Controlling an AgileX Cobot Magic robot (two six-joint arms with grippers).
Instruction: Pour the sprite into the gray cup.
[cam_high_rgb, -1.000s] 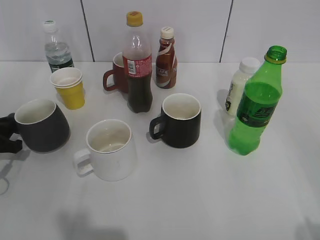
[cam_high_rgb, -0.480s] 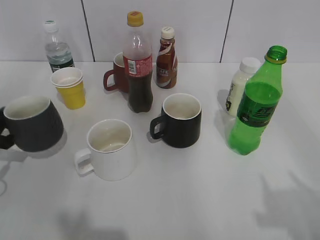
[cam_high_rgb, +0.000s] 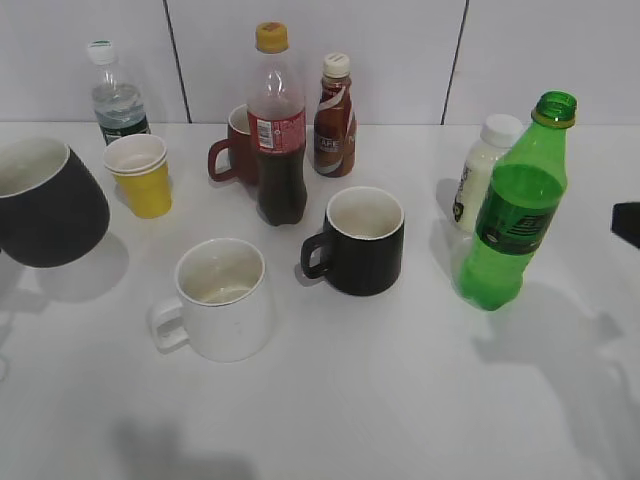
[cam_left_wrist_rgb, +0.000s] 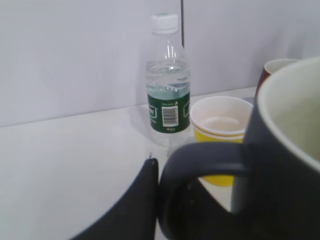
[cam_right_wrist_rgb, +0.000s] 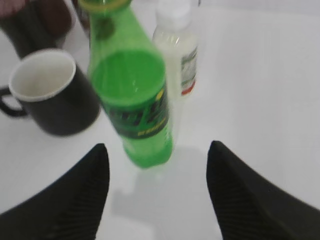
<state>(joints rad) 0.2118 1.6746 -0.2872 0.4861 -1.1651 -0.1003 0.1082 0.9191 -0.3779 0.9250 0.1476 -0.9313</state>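
While the sprite (cam_high_rgb: 512, 213) stands untouched at the right of the exterior view, the gray cup (cam_high_rgb: 45, 204) is lifted at the left edge, its shadow on the table (cam_high_rgb: 400, 380); I judge that no pouring is begun. The black mug (cam_high_rgb: 362, 240) and white mug (cam_high_rgb: 222, 298) look empty.

Seen from the left wrist, the left gripper (cam_left_wrist_rgb: 152, 200) pinches the handle of the gray cup, whose pale inside shows no liquid; the water bottle (cam_left_wrist_rgb: 168, 85) is partly full.

Seen from the right wrist, the right gripper (cam_right_wrist_rgb: 155, 195) is spread wide and apart from the capped sprite, which holds green liquid.
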